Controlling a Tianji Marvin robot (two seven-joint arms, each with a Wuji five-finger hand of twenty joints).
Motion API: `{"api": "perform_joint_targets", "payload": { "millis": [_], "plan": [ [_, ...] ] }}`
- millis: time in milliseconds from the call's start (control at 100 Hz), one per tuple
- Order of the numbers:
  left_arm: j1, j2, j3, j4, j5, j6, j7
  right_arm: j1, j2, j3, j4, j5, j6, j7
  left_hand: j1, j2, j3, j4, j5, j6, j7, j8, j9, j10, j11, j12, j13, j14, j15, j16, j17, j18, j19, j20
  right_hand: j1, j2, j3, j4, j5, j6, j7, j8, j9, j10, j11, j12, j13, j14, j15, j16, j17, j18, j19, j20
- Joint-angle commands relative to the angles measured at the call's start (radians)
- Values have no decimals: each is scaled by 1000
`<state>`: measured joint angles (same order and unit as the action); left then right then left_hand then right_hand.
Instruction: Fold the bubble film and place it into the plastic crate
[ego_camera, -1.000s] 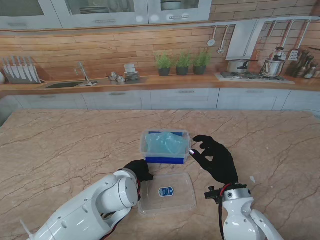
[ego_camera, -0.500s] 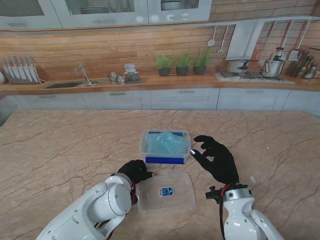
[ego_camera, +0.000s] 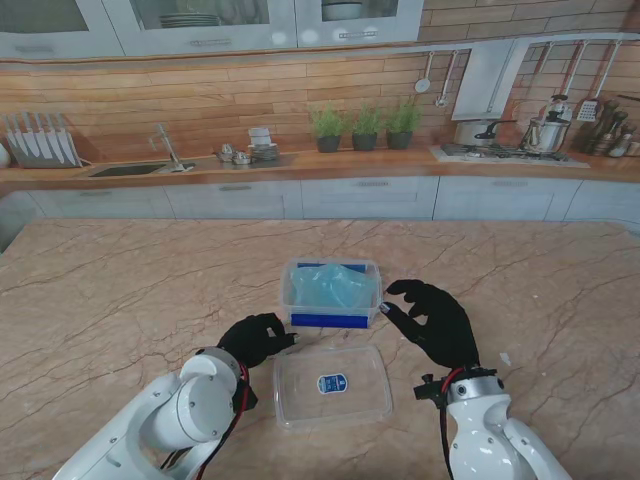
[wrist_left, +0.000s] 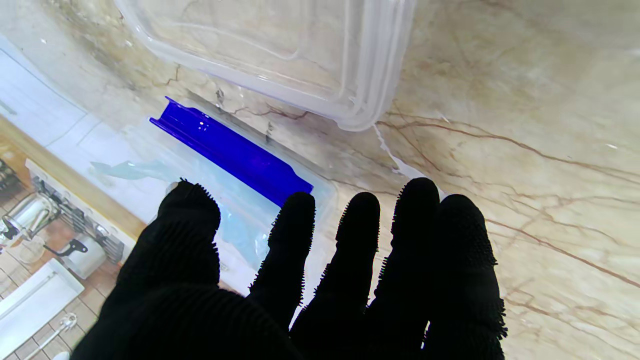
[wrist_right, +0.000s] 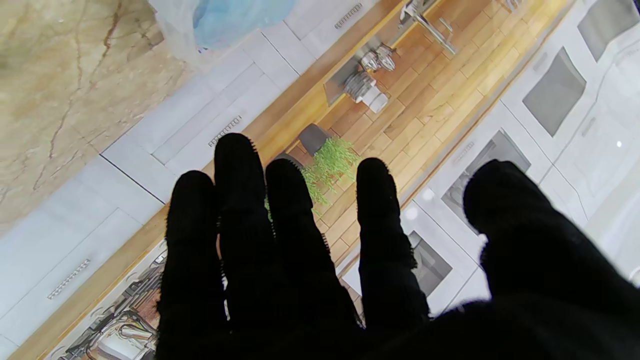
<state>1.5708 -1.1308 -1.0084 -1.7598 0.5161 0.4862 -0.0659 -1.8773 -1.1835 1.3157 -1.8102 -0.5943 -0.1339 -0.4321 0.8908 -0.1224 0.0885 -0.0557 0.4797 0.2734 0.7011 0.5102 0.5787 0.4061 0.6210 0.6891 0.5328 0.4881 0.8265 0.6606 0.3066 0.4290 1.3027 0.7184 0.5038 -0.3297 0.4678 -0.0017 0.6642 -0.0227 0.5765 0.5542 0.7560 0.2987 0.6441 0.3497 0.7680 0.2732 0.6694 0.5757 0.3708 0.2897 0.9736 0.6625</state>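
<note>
On the veined marble table (ego_camera: 120, 290), both black-gloved hands' fingers (wrist_left: 295, 235) spread empty beside the clear crate (ego_camera: 331, 310).

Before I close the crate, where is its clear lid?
In the stand view the flat clear plastic lid lies on the marble table, just nearer to me than the crate.

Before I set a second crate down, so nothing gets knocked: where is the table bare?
Bare marble spreads left of the plastic crate, also right of the right robot hand and beyond the crate. Crowded: the middle, where the clear lid lies nearer to me between the left robot hand and the right.
</note>
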Motion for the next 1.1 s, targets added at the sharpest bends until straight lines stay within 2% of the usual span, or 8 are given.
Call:
{"api": "perform_joint_targets", "payload": {
  "millis": [0,160,260,440,630,880,990,1090],
  "plan": [
    [20,15,-13,-13,6,2,-7,-14,8,4,-17,-14,14,25,33,50,-51,38,52,0,-49,-25,35,7,-17,-28,32,45,23,15,18,29,38,25,29,13,-18,25,39,8,9,18,34,10,26,18,-23,14,38,23,-14,8,10,27],
    [44,37,-45,-43,16,9,-86,-28,23,15,-37,-60,52,82,39,84,-95,37,225,47,-69,-69,178,41,-100,-165,95,79,1,-29,63,71,61,45,50,31,-28,15,149,39,34,52,117,22,79,47,33,29,139,75,15,23,67,51],
    [45,46,-46,-49,19,29,-121,-40,33,23,-61,-58,93,150,24,94,-100,35,267,55,-69,-79,208,44,-107,-189,114,89,-3,-40,76,88,67,50,96,28,-36,0,175,36,54,58,146,32,113,66,60,42,195,102,24,28,104,62],
    [33,57,-29,-37,28,63,-160,-59,63,41,-122,-40,211,349,67,144,-94,33,222,72,5,-46,219,61,-67,-198,155,86,55,-39,140,76,112,66,111,65,-66,-9,161,36,71,55,127,54,140,89,46,53,244,131,7,27,125,64],
    [-6,72,13,-22,18,135,-217,-42,83,26,-145,-55,328,470,50,193,-102,27,223,104,42,-34,274,95,-26,-207,271,96,162,-27,292,73,231,84,63,124,-115,19,185,99,0,154,125,108,208,139,50,95,351,186,0,60,197,92],
    [-72,69,87,23,-4,234,-206,9,119,-40,-160,-205,535,643,33,217,-104,28,210,138,62,-40,307,121,3,-225,336,106,218,-35,380,68,310,77,13,153,-115,30,133,152,-72,175,139,138,290,181,97,108,474,212,32,69,341,127],
    [-96,72,120,27,-5,275,-211,42,133,-74,-156,-241,603,719,22,214,-102,27,234,157,92,-50,386,127,34,-266,440,81,246,-113,472,69,398,19,-2,160,-111,32,128,178,-84,188,143,148,321,196,118,110,520,218,48,68,396,138],
    [-117,71,146,32,-18,301,-211,76,144,-108,-148,-266,648,775,18,218,-102,27,246,170,95,-51,406,130,35,-269,463,77,246,-125,507,84,402,4,-16,164,-109,33,111,210,-118,183,139,154,335,202,129,112,545,220,59,67,431,143]
  ]
}}
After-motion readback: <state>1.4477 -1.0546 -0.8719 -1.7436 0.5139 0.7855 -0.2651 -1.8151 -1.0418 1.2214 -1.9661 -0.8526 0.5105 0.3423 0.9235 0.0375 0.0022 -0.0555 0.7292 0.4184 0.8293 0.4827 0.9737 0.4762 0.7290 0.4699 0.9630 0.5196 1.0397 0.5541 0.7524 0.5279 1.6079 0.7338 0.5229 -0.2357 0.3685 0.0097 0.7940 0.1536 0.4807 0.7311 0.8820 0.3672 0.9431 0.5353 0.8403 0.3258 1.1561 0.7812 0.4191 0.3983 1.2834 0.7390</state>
